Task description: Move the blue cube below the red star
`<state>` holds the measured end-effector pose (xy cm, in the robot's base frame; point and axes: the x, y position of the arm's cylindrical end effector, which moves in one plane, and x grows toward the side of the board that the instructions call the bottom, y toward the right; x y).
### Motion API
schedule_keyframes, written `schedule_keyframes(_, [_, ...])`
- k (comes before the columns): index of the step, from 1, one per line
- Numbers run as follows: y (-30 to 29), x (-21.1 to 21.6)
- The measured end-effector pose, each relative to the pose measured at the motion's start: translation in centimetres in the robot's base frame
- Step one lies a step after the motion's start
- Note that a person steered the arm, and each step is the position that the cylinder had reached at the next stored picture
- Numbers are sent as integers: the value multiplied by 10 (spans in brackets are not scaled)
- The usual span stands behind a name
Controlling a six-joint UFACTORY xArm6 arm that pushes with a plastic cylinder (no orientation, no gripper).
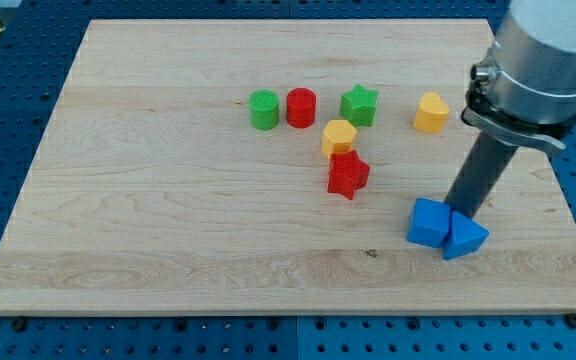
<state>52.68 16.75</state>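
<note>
Blue cube (429,222) touching my tip (458,213), left of it.

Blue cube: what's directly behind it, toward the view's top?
Behind the blue cube stands my dark rod; my tip meets the seam between the cube and the blue triangular block. The tip's very end is partly covered by both blocks, so contact is unclear.

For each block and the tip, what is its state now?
Blue cube: flat, at the view's lower right of the red star, touching the other blue block.
Other blue block: beside the cube, triangular.
Red star: flat, touching the yellow block.
My tip: down, right behind both blue blocks.
</note>
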Motion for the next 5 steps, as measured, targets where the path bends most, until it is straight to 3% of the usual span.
schedule_keyframes(3, [30,0])
schedule_keyframes(5, [50,36])
